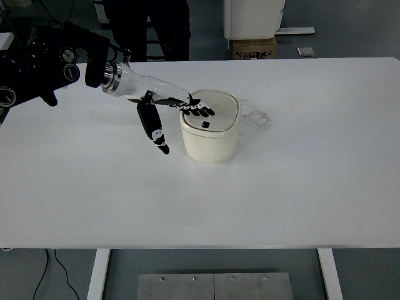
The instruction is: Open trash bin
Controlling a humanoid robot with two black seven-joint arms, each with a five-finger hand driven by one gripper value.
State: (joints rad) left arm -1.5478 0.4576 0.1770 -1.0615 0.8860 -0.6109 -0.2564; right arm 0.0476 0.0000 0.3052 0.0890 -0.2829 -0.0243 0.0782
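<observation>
here the left hand [164,106] is reaching in from the left edge with its fingers [199,110] spread flat and gripping nothing, the fingertips lying over the left part of the lid [219,111] of the bin [210,141] while the thumb [154,128] is pointing down beside the bin's left wall, apart from it. the cream bin is standing upright on the white table [281,187], a little behind the centre, with its lid sitting closed and a small dark button [205,124] showing near the lid's front. behind the far edge a person [150,28] in dark clothing is standing, and a cardboard box [253,47] is sitting on the floor to the right of that person.
</observation>
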